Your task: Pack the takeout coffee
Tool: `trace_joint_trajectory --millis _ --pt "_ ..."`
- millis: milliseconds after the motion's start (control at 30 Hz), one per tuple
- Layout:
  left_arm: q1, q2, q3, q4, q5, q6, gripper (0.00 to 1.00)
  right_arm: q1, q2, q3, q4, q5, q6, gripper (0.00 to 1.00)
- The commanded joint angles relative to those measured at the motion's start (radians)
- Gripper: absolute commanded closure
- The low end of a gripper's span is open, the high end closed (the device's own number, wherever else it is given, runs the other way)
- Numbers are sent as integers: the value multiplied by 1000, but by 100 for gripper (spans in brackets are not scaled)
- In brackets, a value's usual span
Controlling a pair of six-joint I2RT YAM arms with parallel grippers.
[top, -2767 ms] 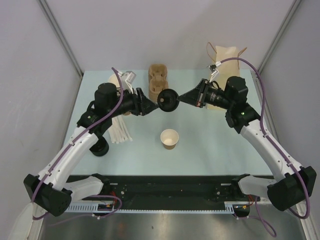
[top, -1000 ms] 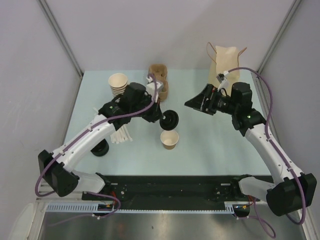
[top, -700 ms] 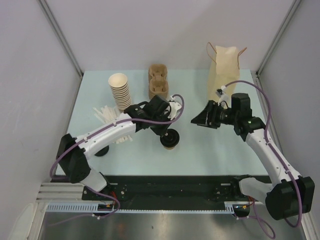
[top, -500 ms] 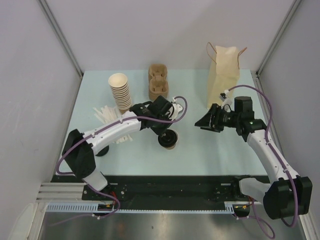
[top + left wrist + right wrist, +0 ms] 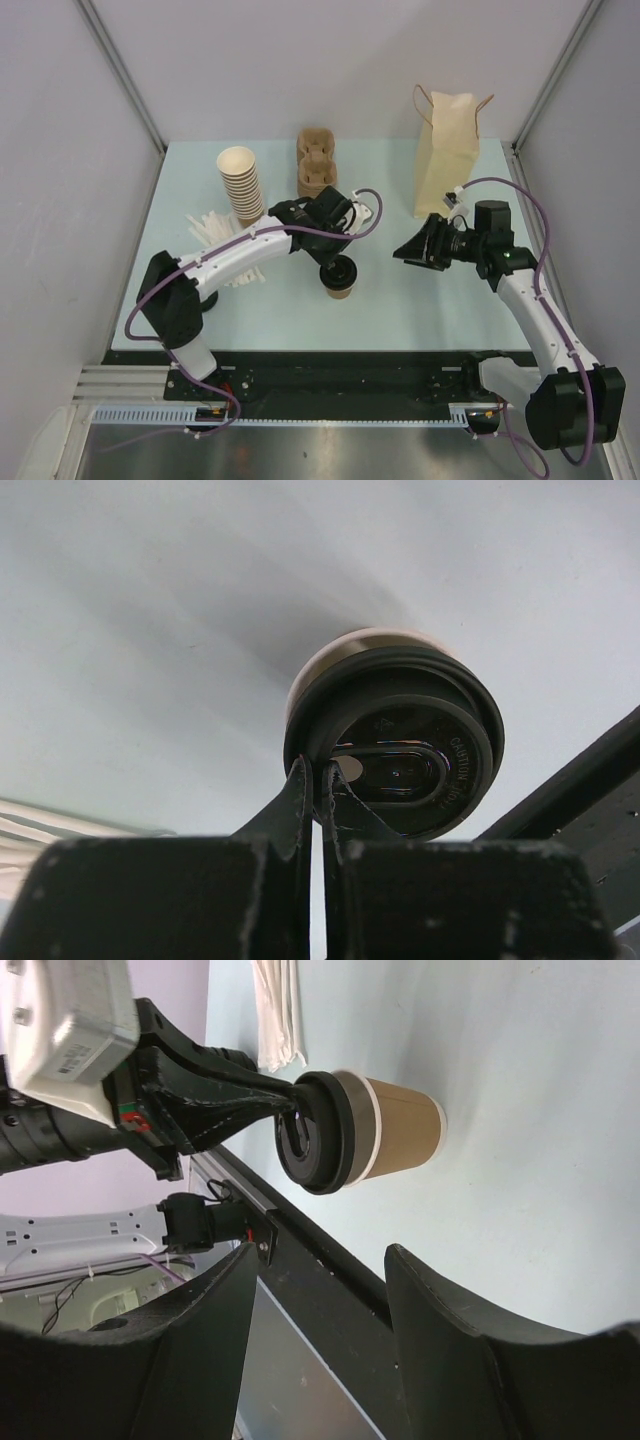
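The takeout coffee [image 5: 340, 284] stands straight up near the middle of the table [image 5: 420, 310], with its black lid [image 5: 420, 745] on top, facing up. The left gripper [image 5: 315, 780] presses on top of the lid with its fingers shut. The right gripper [image 5: 404, 252] waits off to the side with its fingers apart, holding nothing.

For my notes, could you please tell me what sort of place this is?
Probably a lab mock-up of a coffee takeout counter: stacked paper cups, a pulp cup carrier and a paper bag.
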Motion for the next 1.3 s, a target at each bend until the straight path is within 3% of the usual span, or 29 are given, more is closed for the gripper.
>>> trace_joint_trajectory --millis 0,833,1267 --pt "-6 14 32 -12 -16 20 100 -15 -21 -2 16 -34 -15 41" --pt "-11 62 62 -14 -30 16 94 -24 -10 -20 45 -51 4 40" --pt "-12 85 72 -15 -30 20 87 -25 -15 -20 54 -56 7 38"
